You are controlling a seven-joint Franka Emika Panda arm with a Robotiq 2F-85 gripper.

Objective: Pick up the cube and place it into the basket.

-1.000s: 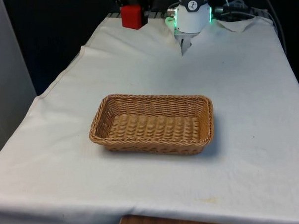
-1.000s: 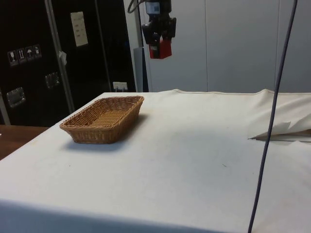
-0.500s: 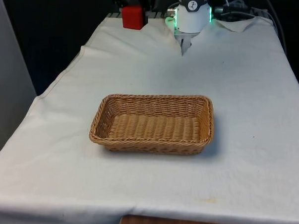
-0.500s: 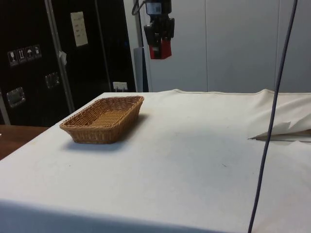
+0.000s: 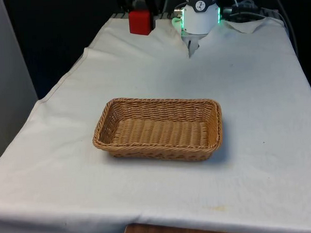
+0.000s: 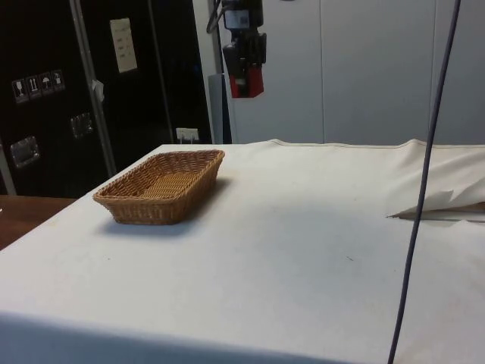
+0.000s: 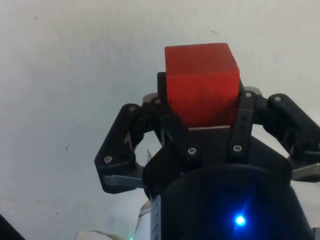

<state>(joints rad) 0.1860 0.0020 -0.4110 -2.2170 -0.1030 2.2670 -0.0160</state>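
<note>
**Red cube held high in the gripper, basket waiting on the cloth**

We see a plain red cube with flat matte faces and crisp edges, with no markings we can make out. Its sides look about equal, so we cannot name a long axis. In the wrist view its upper face and one side face show, and the block sits square between the fingers, its edges running roughly in line with them and not turned at an angle. In the side view the cube hangs upright, its lower face about level with the table.

The gripper is closed onto the cube, with a black finger pressed against each of two opposite faces and no gap visible at either one. The fingers stand only as far apart as the cube is wide.

In the side view the gripper and cube are well above the white cloth, touching nothing else. In the front view the cube appears near the table's far end, toward the front view's left of the arm's base.

The wicker basket is an oblong tan tray standing flat on the cloth, well apart from the cube, its long side running across the front view. In the side view the basket sits lower and to the left of the held cube.
</note>
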